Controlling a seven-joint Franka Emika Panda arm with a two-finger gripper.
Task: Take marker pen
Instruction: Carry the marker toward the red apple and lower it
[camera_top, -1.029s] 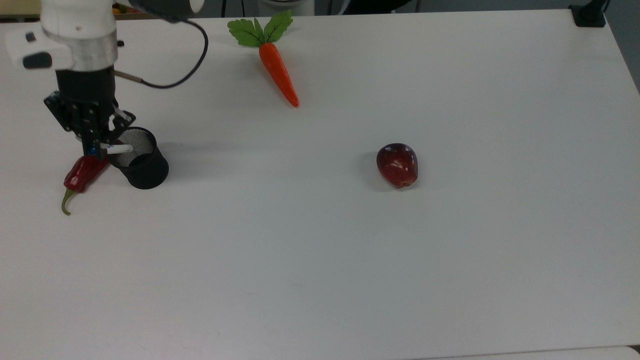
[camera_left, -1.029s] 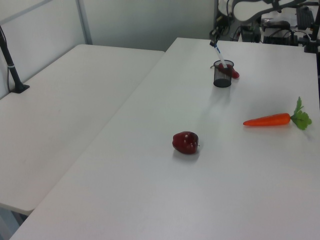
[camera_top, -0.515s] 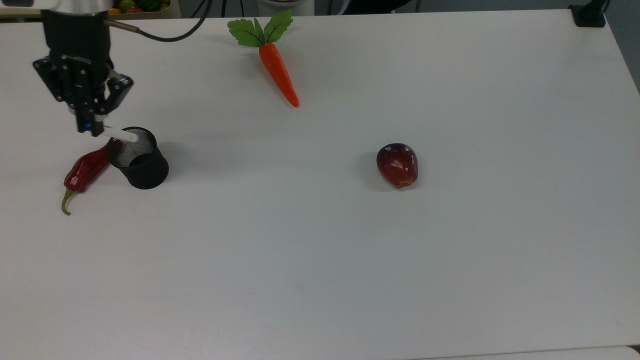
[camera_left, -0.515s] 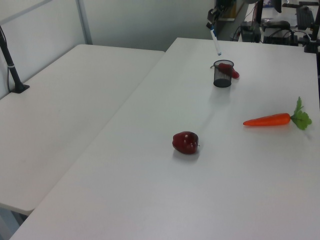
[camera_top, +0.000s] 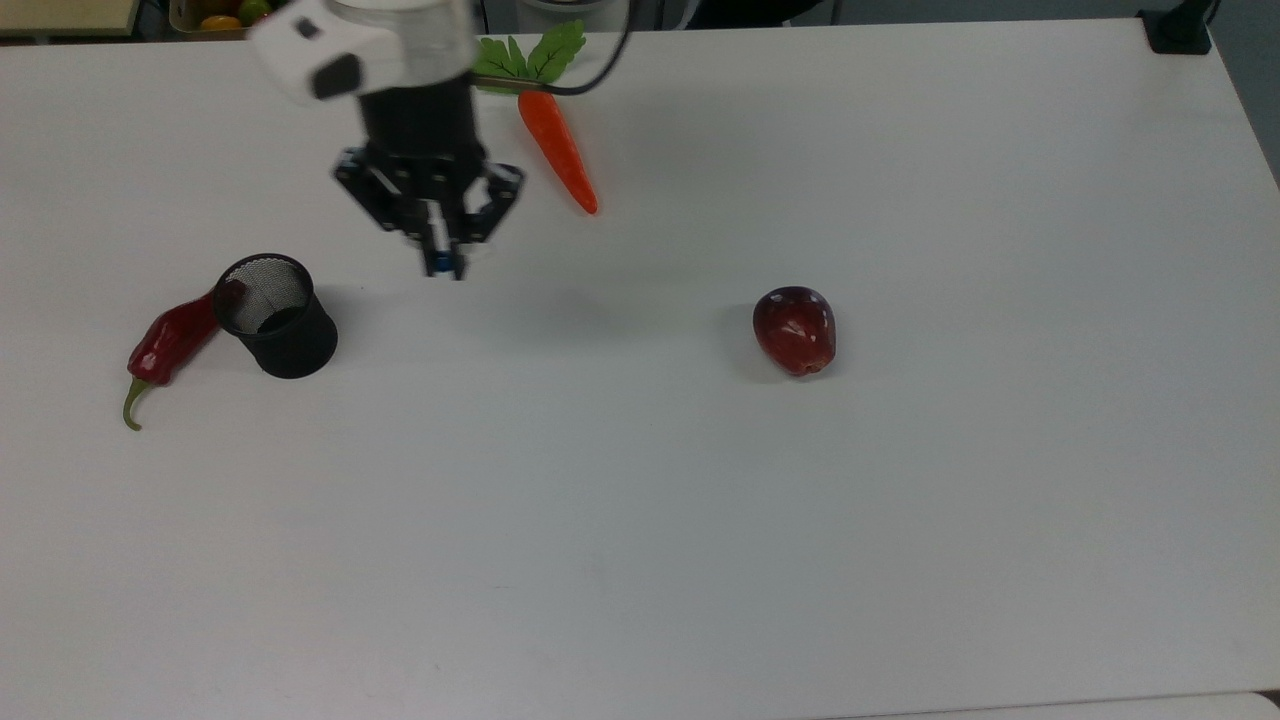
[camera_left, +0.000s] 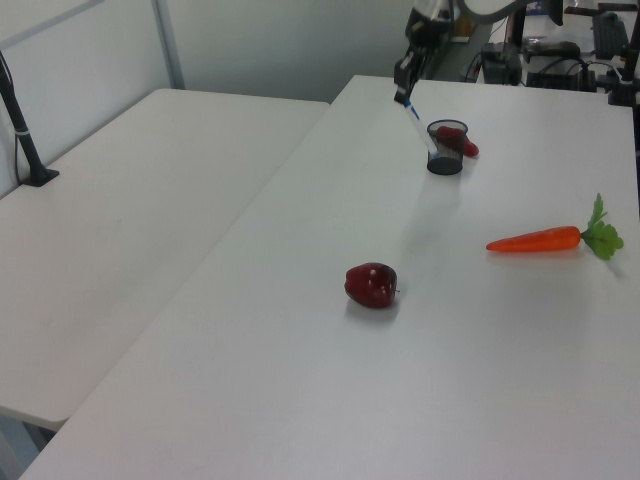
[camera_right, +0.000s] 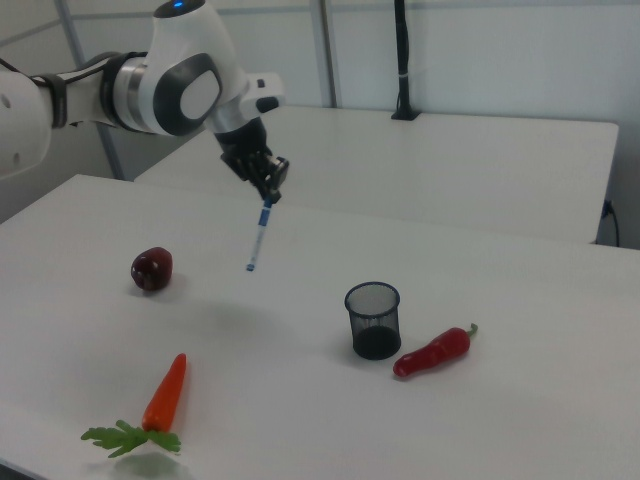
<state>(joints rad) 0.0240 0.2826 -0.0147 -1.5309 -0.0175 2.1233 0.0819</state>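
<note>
The marker pen (camera_right: 258, 238) is slim and white with blue ends. It hangs in the air, tilted slightly, and my gripper (camera_right: 270, 194) is shut on its upper end. In the top view the gripper (camera_top: 440, 250) is above the table between the black mesh cup (camera_top: 278, 318) and the carrot (camera_top: 557, 145), and the marker pen (camera_top: 441, 264) appears end-on below the fingers. In the left view the marker pen (camera_left: 419, 125) slants down from the gripper (camera_left: 404, 92) in front of the cup (camera_left: 446, 148). It is clear of the cup.
A red chili (camera_top: 170, 345) lies against the cup on the top view's left. A dark red apple (camera_top: 795, 330) sits mid-table. The carrot's green leaves (camera_top: 520, 58) are near the far edge. A second white table (camera_left: 130, 200) stands alongside.
The gripper lifted the marker pen up out of the mesh cup, then carried it toward the top view's right, away from the cup and nearer the carrot.
</note>
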